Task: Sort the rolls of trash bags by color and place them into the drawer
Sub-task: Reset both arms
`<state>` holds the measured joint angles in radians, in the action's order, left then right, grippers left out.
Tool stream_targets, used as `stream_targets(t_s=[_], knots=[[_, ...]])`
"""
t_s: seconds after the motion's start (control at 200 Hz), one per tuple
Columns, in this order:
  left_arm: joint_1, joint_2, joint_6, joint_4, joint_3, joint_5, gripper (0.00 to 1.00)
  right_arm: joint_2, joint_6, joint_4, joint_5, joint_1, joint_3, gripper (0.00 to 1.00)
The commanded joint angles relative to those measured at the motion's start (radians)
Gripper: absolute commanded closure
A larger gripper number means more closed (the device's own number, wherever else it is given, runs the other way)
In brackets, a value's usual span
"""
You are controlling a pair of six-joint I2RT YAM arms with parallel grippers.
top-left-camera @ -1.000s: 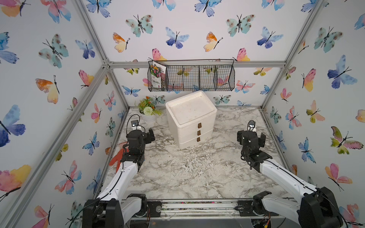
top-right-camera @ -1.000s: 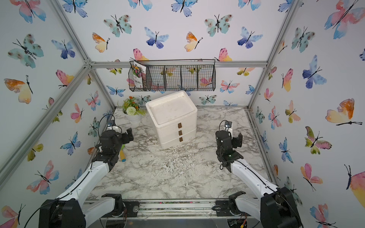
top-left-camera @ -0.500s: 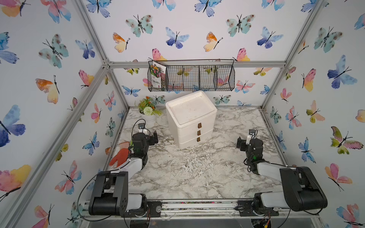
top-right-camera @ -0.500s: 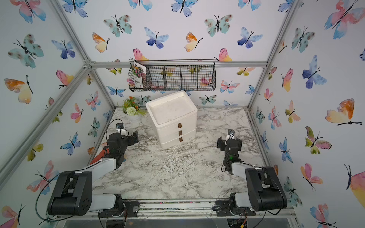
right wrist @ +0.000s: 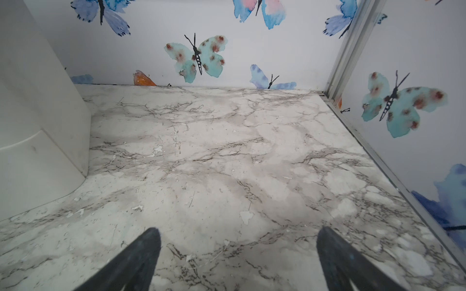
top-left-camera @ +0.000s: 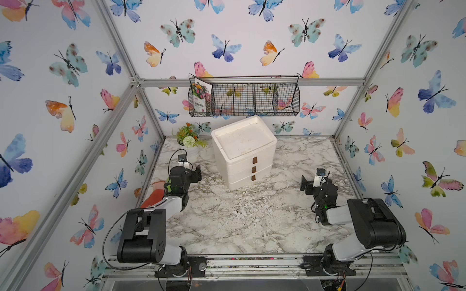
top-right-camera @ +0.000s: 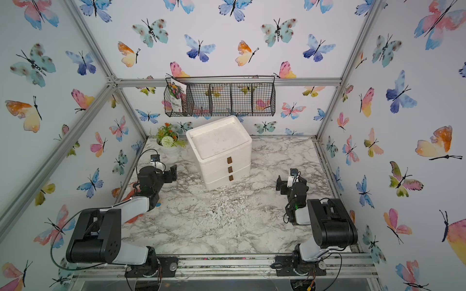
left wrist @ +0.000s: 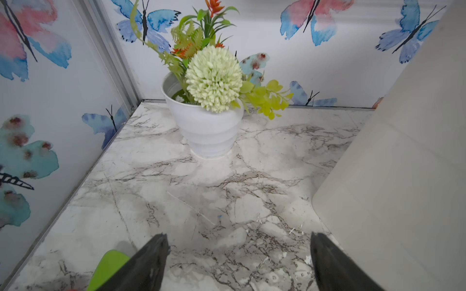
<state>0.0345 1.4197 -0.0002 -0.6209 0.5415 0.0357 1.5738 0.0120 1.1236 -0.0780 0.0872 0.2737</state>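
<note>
**Asker:** What is in view, and where are the rolls?

**Me:** A marble table [top-left-camera: 252,226] inside walls of butterfly paper. At its back stands a white chest [top-left-camera: 243,141] of three drawers [top-left-camera: 237,167], all shut. No rolls show in any view. I judge they are inside the chest, but I cannot check their colours.

**Asker:** And your pincers?

**Me:** Both hang low over the table, well apart, one on each side of the chest. My left pincer [left wrist: 238,236] is spread with nothing between its fingers. My right pincer [right wrist: 238,229] is spread and empty too.

**Asker:** What could go wrong?

**Me:** Largest first. The chest's side is near my left pincer, so a careless swing could shove it. Its handles [top-left-camera: 254,160] are small, and a pull might drag the whole chest instead of one drawer. The plant [left wrist: 206,126] stands ahead of my left pincer and could tip. An orange glove [top-left-camera: 157,196] lies by my left arm and could be dragged along. A green sliver [left wrist: 108,267] sits beside one left finger. I cannot tell what it is, so I might crush it.
</note>
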Motion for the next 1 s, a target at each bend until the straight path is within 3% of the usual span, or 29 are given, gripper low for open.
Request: stream_targets(t_s=[0.0, 0.27, 0.285, 0.39, 0.516, 0.596, 0.881, 0.996], knots=[[-0.005, -0.046, 0.008, -0.023, -0.025, 0.044, 0.1, 0.012, -0.007, 0.056, 0.046, -0.009, -0.002, 0.0], [-0.005, -0.117, -0.019, -0.018, -0.09, 0.061, 0.05, 0.014, -0.012, 0.04, 0.074, -0.026, 0.006, 0.0], [-0.005, -0.114, -0.02, -0.015, -0.094, 0.061, 0.0, 0.014, -0.012, 0.04, 0.074, -0.026, 0.006, 0.0], [0.006, -0.071, -0.059, -0.081, -0.151, 0.124, 0.01, 0.014, -0.011, 0.039, 0.074, -0.026, 0.006, 0.0], [0.042, -0.021, -0.022, -0.133, -0.156, 0.175, 0.01, 0.012, -0.011, 0.042, 0.073, -0.026, 0.004, 0.02], [0.041, 0.006, -0.022, -0.266, -0.205, 0.197, 0.01, 0.01, -0.008, 0.042, 0.071, -0.026, 0.003, 0.02], [0.044, -0.003, -0.026, -0.223, -0.195, 0.196, 0.01, 0.009, -0.006, 0.045, 0.07, -0.026, 0.0, 0.02], [0.017, -0.032, -0.049, -0.388, -0.301, 0.172, 0.01, 0.009, -0.006, 0.044, 0.07, -0.026, 0.0, 0.02]])
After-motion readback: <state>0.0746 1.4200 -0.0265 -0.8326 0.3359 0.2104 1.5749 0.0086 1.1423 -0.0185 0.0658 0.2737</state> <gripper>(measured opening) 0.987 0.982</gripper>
